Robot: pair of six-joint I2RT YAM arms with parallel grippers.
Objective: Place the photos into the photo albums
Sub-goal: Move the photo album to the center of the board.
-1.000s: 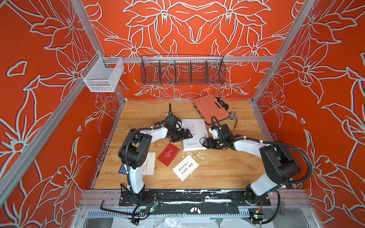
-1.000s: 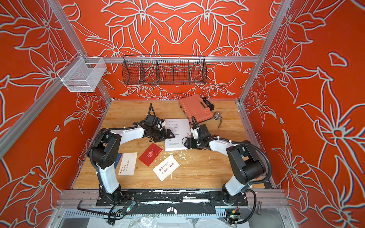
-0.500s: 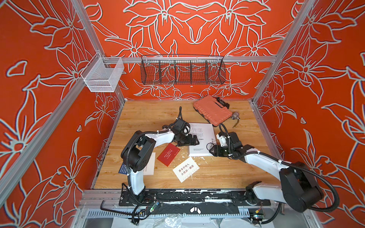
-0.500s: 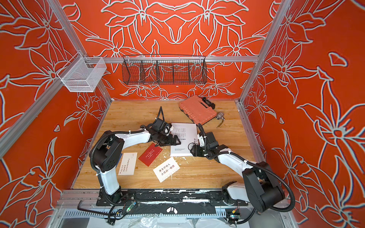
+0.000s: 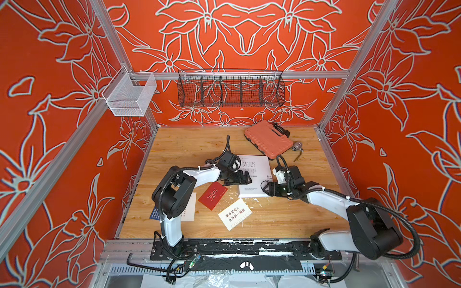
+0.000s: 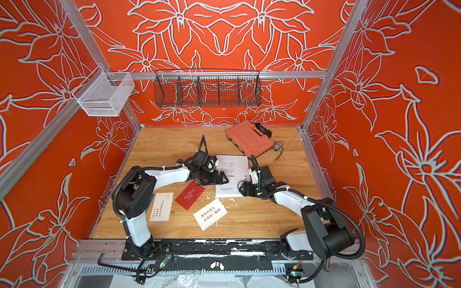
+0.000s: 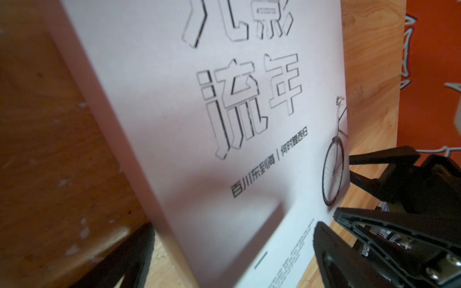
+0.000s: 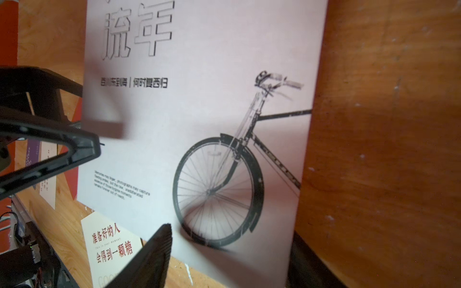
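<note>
Thick white closed photo album (image 5: pixel 254 172) lies lengthwise front-to-back between the claws: left claw (image 5: pixel 246 178) spread wide, right claw (image 5: pixel 265 190) parted, each at a long edge.

The bench (image 5: pixel 189 147) is grained wood, lightly glossy, flecked with white scuffs. The photo album (image 5: pixel 259 162) wears a smooth matt white paper cover. The orange case (image 5: pixel 268 142) is ribbed plastic; the wall basket (image 5: pixel 230 91) black metal wire.

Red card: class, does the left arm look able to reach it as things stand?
Probably yes. The red card lies flat on the table, right beside the left end effector, which is open at the album's edge. Nothing stands between them.
</note>
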